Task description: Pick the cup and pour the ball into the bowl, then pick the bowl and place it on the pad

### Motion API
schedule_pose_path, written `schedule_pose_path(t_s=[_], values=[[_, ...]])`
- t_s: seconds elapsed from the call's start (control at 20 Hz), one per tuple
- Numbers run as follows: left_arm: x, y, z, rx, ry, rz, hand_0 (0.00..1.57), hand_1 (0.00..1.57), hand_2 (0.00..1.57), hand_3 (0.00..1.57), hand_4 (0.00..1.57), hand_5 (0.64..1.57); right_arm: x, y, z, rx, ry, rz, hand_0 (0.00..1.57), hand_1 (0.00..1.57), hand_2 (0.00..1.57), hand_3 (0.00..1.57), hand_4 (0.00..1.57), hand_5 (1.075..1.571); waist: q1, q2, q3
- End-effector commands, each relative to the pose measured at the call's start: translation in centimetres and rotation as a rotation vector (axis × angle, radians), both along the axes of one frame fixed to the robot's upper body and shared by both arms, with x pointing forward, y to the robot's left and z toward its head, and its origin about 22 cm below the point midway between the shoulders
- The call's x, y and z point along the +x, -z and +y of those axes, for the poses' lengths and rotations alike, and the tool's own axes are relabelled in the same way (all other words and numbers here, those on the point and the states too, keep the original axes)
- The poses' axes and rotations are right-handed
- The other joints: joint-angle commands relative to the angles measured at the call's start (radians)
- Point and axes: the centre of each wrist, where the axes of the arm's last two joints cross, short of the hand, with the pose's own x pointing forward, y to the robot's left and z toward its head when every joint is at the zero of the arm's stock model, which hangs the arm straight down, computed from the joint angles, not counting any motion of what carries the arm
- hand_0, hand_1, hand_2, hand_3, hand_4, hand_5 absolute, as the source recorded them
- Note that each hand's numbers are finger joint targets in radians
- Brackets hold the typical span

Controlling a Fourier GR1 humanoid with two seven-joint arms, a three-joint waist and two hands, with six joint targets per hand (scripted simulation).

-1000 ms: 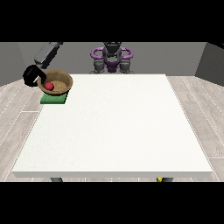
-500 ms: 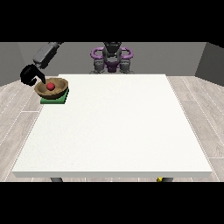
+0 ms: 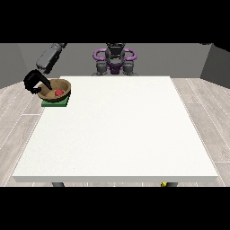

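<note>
Bowl (image 3: 55,90) and ball (image 3: 59,92) are together at the worktop's (image 3: 117,130) far corner at the view's left: the brown bowl sits on the green pad (image 3: 55,103) with the red ball inside it. No cup shows anywhere in the view. So the pouring looks done and the bowl appears to be down on the pad, which puts the task at its last step, the letting go.

The hand at the view's left (image 3: 34,82) is at the bowl's outer rim, black fingers curled around the edge on the side away from the worktop's middle. It looks to be grasping the bowl, though whether it touches the rim all along cannot be made out. The hand at the view's right shows only as a bit of black in the top right corner.

The next move, as I judge it, calls for spreading the fingers and lifting the hand up and outward, clear of the rim, without tipping the bowl.

Pad and bowl lie close to the worktop's left edge and near its far edge, so a sideways nudge there would be risky. The broad white surface towards the camera and to the view's right gives open room.
</note>
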Motion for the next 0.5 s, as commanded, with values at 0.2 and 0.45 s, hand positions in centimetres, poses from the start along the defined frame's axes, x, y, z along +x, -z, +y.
schedule_pose_path(t_s=[0.2, 0.45], values=[[0.8, 1.3, -2.3, -0.001, 0.055, 0.058, 0.0, 0.0, 0.0, 0.0, 1.19, 1.569, -0.3, 1.4, 0.0, -0.035, -0.054, 0.128, 0.0, 0.0, 0.0, 0.0, 0.0, 1.4, 0.036, -0.07, 0.0014], [0.5, 3.9, -1.4, -0.03, 0.009, 0.125, 0.0, 0.0, 0.0, 0.0, 1.19, 1.569, 0.5, -3.2, -0.9, -0.083, -0.143, 0.134, 0.0, 0.0, 0.0, 0.0, 0.2, 1.375, -0.037, -0.153, -0.0009]])
